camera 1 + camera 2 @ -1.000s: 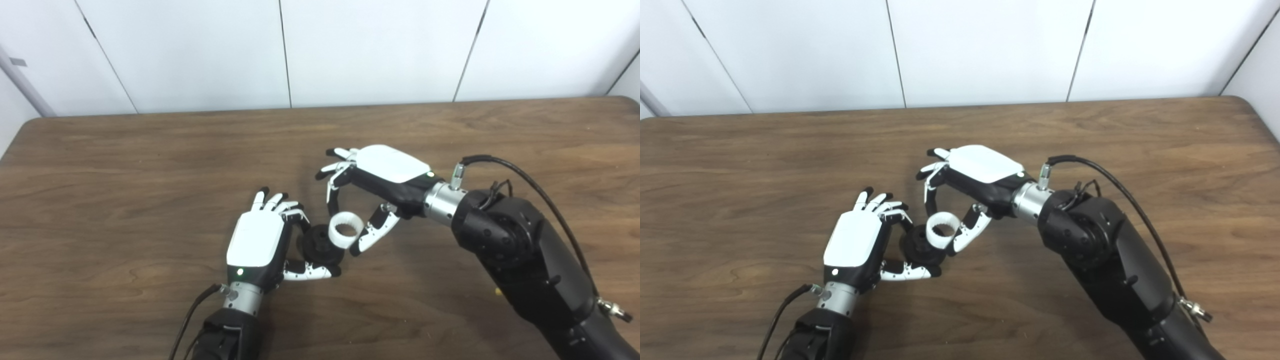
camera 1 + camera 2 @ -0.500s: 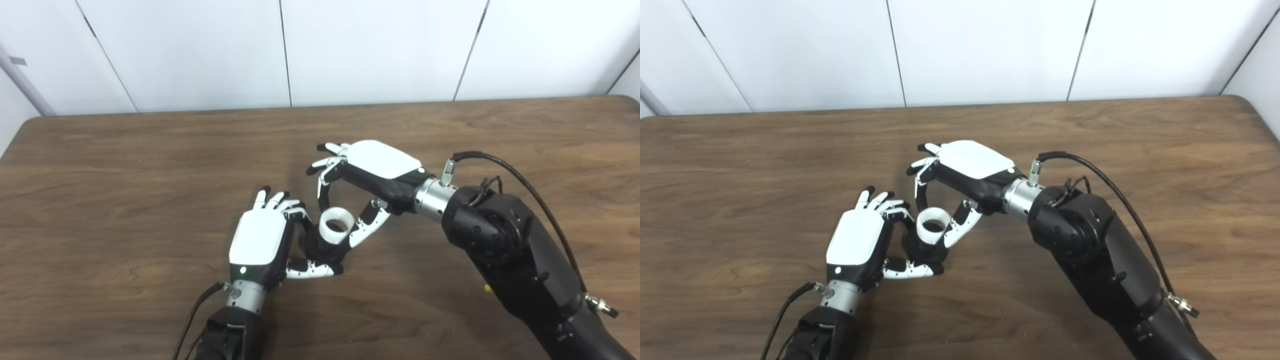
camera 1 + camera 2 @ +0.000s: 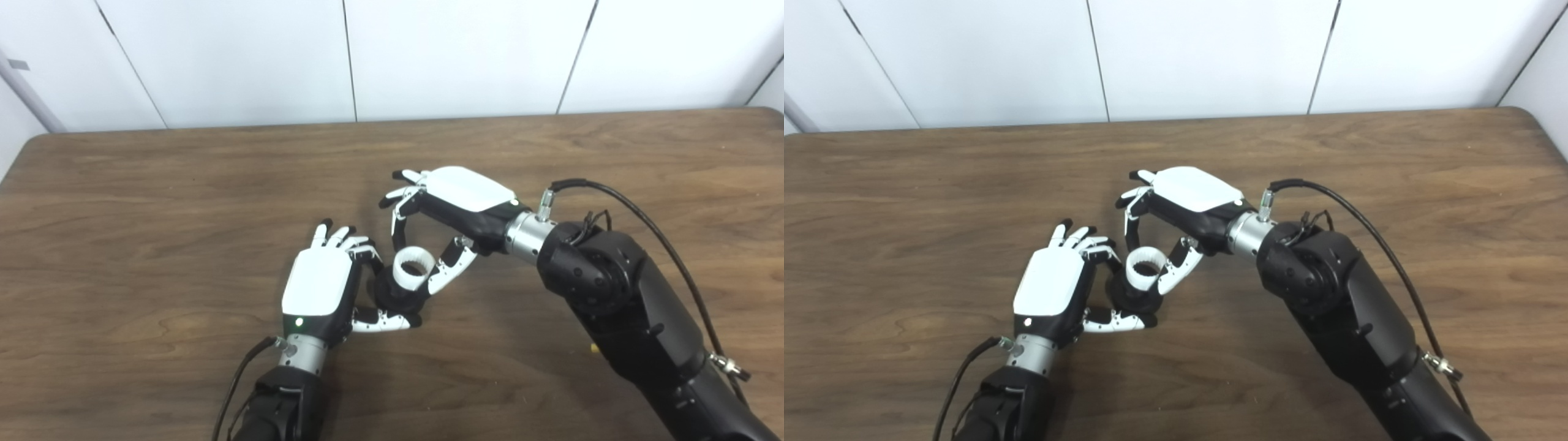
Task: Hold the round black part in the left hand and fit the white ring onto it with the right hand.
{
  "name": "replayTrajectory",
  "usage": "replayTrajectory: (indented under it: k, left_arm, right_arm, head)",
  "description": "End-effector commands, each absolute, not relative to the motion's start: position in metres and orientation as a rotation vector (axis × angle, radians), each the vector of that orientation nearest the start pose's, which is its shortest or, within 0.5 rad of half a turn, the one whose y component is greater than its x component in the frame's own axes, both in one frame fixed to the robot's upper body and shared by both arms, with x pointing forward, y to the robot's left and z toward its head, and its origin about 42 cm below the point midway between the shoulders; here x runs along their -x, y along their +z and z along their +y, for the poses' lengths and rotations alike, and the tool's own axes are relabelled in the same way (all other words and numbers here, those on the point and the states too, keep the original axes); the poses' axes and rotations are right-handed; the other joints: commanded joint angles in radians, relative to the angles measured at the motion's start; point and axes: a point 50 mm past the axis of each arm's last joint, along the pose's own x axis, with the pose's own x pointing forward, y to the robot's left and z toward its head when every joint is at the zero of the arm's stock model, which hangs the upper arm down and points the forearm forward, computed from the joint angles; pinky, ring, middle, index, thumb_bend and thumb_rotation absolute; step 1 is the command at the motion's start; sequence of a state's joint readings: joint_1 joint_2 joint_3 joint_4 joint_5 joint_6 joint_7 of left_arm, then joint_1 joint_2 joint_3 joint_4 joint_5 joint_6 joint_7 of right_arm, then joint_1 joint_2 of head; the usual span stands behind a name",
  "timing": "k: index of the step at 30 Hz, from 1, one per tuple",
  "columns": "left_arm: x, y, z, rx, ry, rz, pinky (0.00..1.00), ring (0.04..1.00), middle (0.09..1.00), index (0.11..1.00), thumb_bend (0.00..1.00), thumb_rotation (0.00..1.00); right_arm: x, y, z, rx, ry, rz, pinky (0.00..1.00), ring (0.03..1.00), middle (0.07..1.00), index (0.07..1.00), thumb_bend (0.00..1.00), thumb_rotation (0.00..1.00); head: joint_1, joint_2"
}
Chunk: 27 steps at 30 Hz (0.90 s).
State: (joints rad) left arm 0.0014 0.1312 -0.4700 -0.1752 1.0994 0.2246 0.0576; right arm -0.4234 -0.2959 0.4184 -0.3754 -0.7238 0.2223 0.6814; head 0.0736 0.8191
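Since a second ago, the white ring [image 3: 413, 268] has been brought from beside the round black part [image 3: 398, 295] to sit on top of it. The ring, short and hollow, is pinched by the right hand [image 3: 456, 205]; the black part is gripped by the left hand [image 3: 318, 291] above the table [image 3: 153, 214].

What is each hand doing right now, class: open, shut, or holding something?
Left hand: shut on the round black part.
Right hand: shut on the white ring, pinched between finger and thumb.
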Motion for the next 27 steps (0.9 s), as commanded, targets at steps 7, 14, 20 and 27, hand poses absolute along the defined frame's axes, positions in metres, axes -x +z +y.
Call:
replayTrajectory:
  k: [7,14,20,27]
  left_arm:
    - [-0.253,0.12,0.126,-1.199,-0.231,-0.202,1.0,0.891,0.771,0.484,0.53,0.05]
    - [-0.254,0.121,0.125,-1.215,-0.233,-0.204,1.0,0.89,0.773,0.485,0.52,0.06]
    - [-0.254,0.12,0.124,-1.218,-0.234,-0.211,1.0,0.886,0.773,0.485,0.52,0.06]
    - [-0.254,0.12,0.122,-1.217,-0.239,-0.212,1.0,0.887,0.778,0.485,0.52,0.06]
  right_arm:
    - [-0.336,0.27,-0.134,1.177,0.706,-0.418,1.0,1.0,0.856,0.483,0.52,0.14]
    - [-0.337,0.267,-0.132,1.18,0.71,-0.413,1.0,1.0,0.857,0.483,0.52,0.14]
    - [-0.337,0.265,-0.131,1.185,0.721,-0.414,1.0,1.0,0.863,0.484,0.52,0.14]
    - [-0.334,0.262,-0.131,1.183,0.722,-0.413,1.0,1.0,0.862,0.484,0.52,0.14]
  head:
    - [0.005,0.003]
    - [0.006,0.001]
    - [0.006,-0.003]
    - [0.01,-0.003]
